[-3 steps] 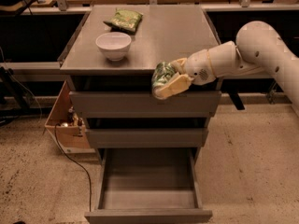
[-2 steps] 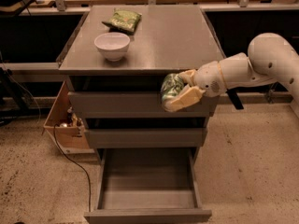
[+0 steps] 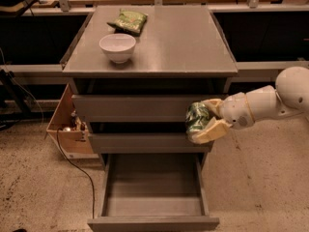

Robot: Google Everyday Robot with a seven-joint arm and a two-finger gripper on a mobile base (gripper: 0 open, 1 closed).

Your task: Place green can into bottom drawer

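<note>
My gripper (image 3: pixel 203 121) is shut on the green can (image 3: pixel 196 117), a small green patterned drink can held between two cream fingers. It hangs in the air in front of the right end of the two upper drawer fronts. The white arm reaches in from the right. The bottom drawer (image 3: pixel 153 222) is pulled out below, with a bare grey interior. The can is above the drawer's right rear corner and well above its floor.
A white bowl (image 3: pixel 117 47) and a flat green snack bag (image 3: pixel 128 21) lie on the grey cabinet top (image 3: pixel 183 42). A cardboard box (image 3: pixel 67 127) and a black cable (image 3: pixel 72 163) are on the floor at the left.
The gripper with the green can has moved down and to the right, from the cabinet's top edge to the level of the middle drawer front.
</note>
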